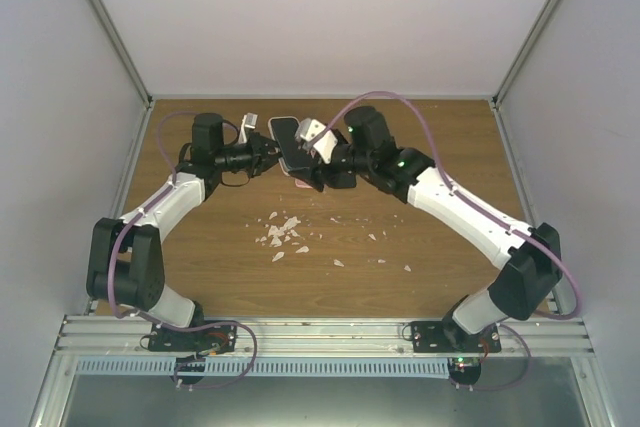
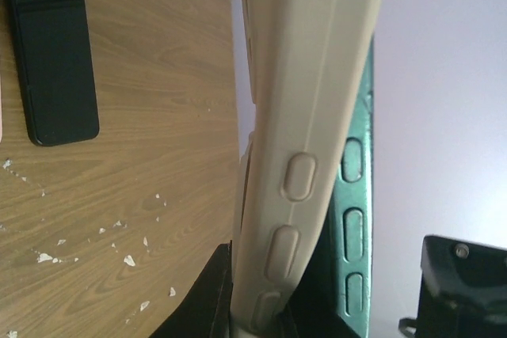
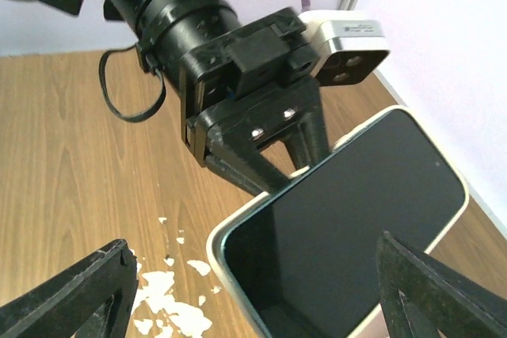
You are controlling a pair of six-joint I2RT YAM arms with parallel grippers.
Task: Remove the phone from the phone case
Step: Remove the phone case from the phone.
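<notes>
With left fingers [image 3: 238, 168], pinched tight on the rim of the cream rubber phone case [image 2: 309, 116], held aloft over the far middle of the brown wooden table [image 1: 400, 237]. With right fingers [image 3: 71, 290], spread wide, flanking the black-screened phone [image 3: 348, 219] seated in that case; contact impossible to tell. Cropped along the phone's lower end. Flat on the table, a second dark phone [image 2: 51, 53].
</notes>
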